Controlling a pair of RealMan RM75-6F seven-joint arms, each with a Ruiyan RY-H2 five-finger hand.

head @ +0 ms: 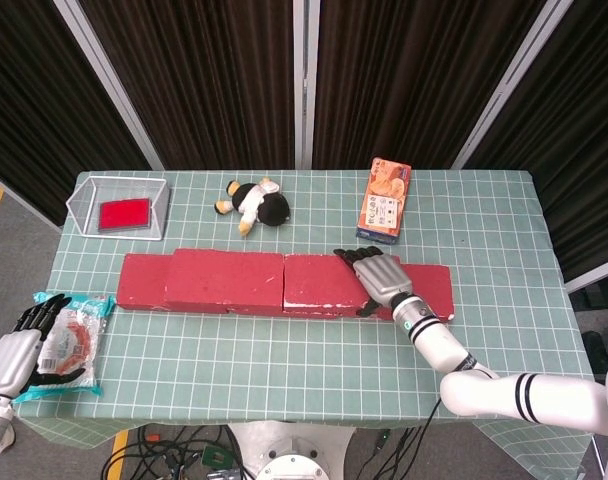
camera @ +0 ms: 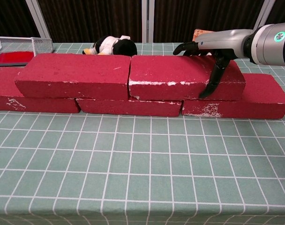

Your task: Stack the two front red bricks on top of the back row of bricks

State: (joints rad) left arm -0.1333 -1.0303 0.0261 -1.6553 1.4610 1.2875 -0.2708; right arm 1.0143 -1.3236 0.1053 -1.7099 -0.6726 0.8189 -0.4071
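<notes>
1. The right upper brick (camera: 184, 77) sits on the back row (camera: 133, 107), its left end touching the left upper brick (camera: 72, 75). If the right hand (head: 379, 280) pulls away with fingers hooked over the edges, it could drag the brick askew or off its perch.
2. That hand lies across the brick's right end, fingers spread over the top, thumb down the front face, holding it.
3. The left hand (head: 24, 350), far off, hovers open above a snack packet (head: 69, 340).
</notes>
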